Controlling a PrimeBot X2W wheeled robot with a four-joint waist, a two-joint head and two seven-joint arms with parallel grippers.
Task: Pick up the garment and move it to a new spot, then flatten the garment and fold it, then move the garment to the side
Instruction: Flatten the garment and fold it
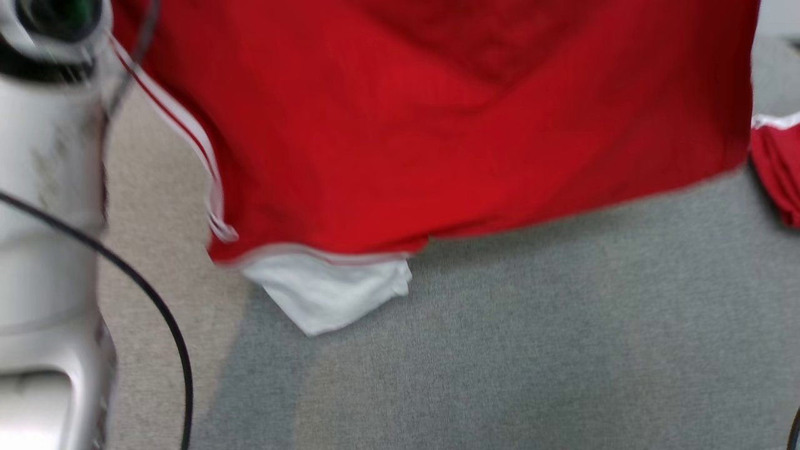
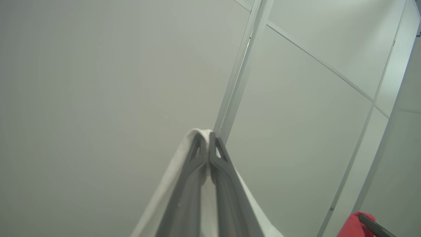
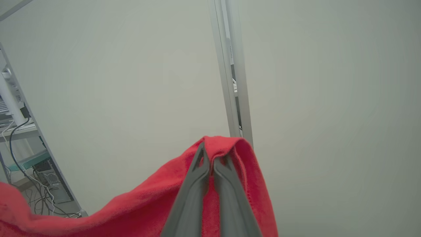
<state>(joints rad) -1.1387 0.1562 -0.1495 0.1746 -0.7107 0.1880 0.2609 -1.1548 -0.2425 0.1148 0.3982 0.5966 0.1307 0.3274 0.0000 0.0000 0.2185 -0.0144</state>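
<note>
garment (image 1: 437, 125): red with white trim, hanging in the air as a wide sheet. It fills the head view from 10 to 2 o'clock.
table (image 1: 531, 350): grey cloth top, bare from 4 to 8 o'clock below the garment. Looks like the landing zone to me.
forearm (image 1: 44, 219): pale left arm, raised at 9 o'clock, with a black cable (image 1: 156, 300) looping under it. I'd watch that the cable doesn't snag the cloth on the way down.
hem (image 1: 562, 206): runs tilted, lower toward 7 o'clock. Tbh I'd level the 2 arms first, then let this edge touch down first and drag the rest flat over it.
flap (image 1: 325, 294): white bit dangling off the hem at 7 o'clock. Too blurry to say if it touches the table, and it'll likely tuck under if lowered fast.
right gripper (image 3: 209, 154): 2 fingers pressed together on a fold of red cloth, which drapes off toward 8 o'clock in its wrist view.
left gripper (image 2: 208, 138): fingers clamped together on white fabric, a white part of the garment by the look of it. Don't loosen either pinch until the cloth is lying flat.
</note>
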